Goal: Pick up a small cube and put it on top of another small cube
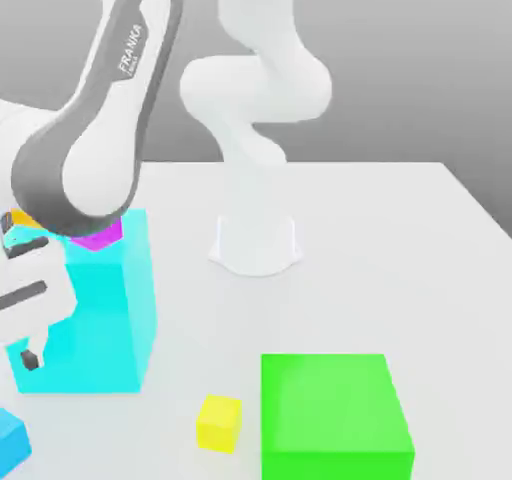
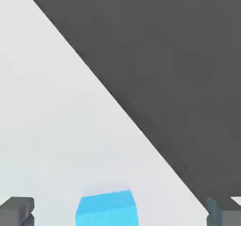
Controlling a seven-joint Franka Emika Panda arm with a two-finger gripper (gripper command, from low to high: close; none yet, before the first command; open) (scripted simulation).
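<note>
Hand view: the sky-blue cube (image 2: pixel 107 208) sits on the white table (image 2: pixel 56 126) between the gripper's (image 2: pixel 120 213) 2 wide-spread fingertips (image 2: pixel 18 210), untouched, lined up for a grasp. In the exterior view it lies at the table's near corner (image 1: pixel 12 438), by the translucent cyan block (image 1: pixel 105 313).

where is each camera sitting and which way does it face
Exterior view: off the arm, above the white table, looking down across it at the arm's base, the cyan block, green block and yellow cube; the arm and the pincer fill its left.
Hand view: on the hand, looking past the open pincer at the table edge and the sky-blue cube between its fingertips.
Shared: the table, the pincer and the sky-blue cube.
</note>
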